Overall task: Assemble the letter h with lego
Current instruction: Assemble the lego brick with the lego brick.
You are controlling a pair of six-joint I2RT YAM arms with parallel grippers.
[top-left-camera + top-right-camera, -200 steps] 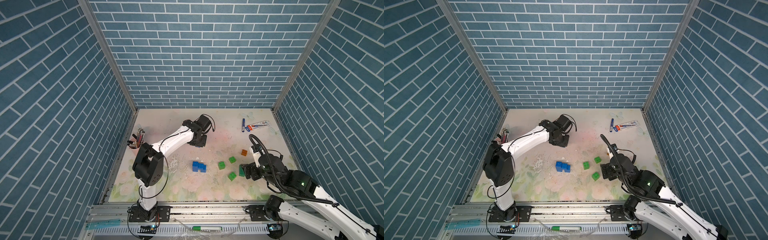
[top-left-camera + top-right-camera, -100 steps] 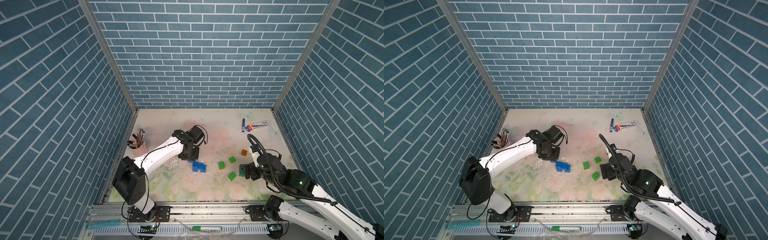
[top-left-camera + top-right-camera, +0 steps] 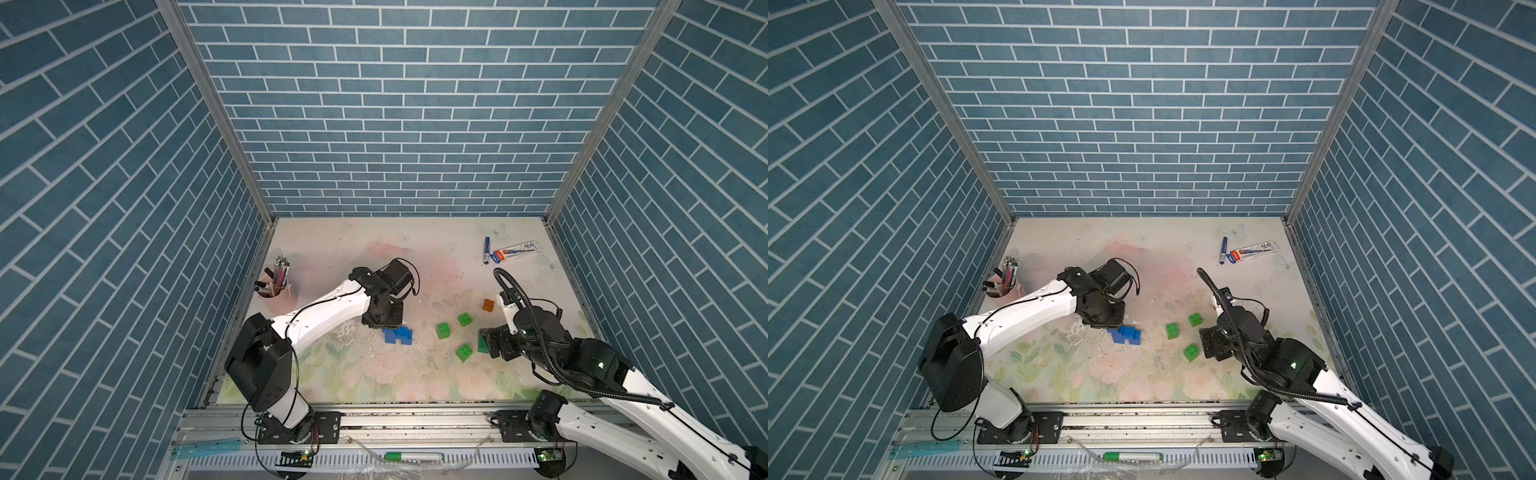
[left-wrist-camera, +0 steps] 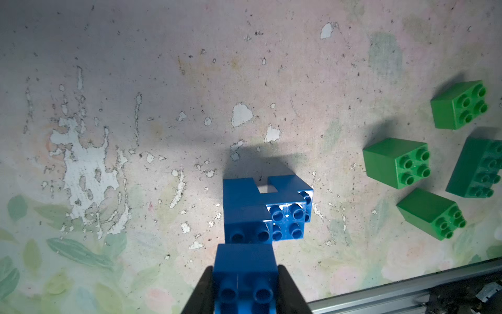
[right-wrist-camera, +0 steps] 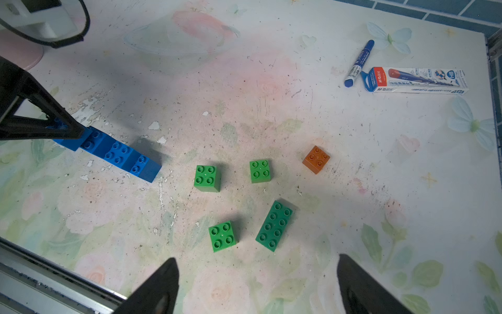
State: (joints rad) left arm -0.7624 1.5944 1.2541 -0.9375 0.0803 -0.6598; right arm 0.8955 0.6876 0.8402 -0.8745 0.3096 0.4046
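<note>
A blue lego assembly (image 3: 399, 335) (image 4: 264, 209) lies mid-table. My left gripper (image 4: 245, 271) is shut on a square blue brick (image 4: 245, 261), held just short of the assembly's near end; in a top view the gripper (image 3: 1106, 322) hangs over its left end. Three square green bricks (image 5: 207, 178) (image 5: 260, 171) (image 5: 222, 236), a long dark green brick (image 5: 274, 225) and an orange brick (image 5: 316, 159) lie apart to the right. My right gripper (image 5: 256, 259) stands open with nothing in it, just short of the long green brick.
A blue marker (image 3: 486, 250) and a pencil box (image 3: 517, 252) lie at the back right. A pink cup of pens (image 3: 276, 286) stands by the left wall. The metal rail (image 3: 374, 419) runs along the front edge.
My left arm has swung from the back of the table forward and down to the blue assembly. The right arm has barely moved.
</note>
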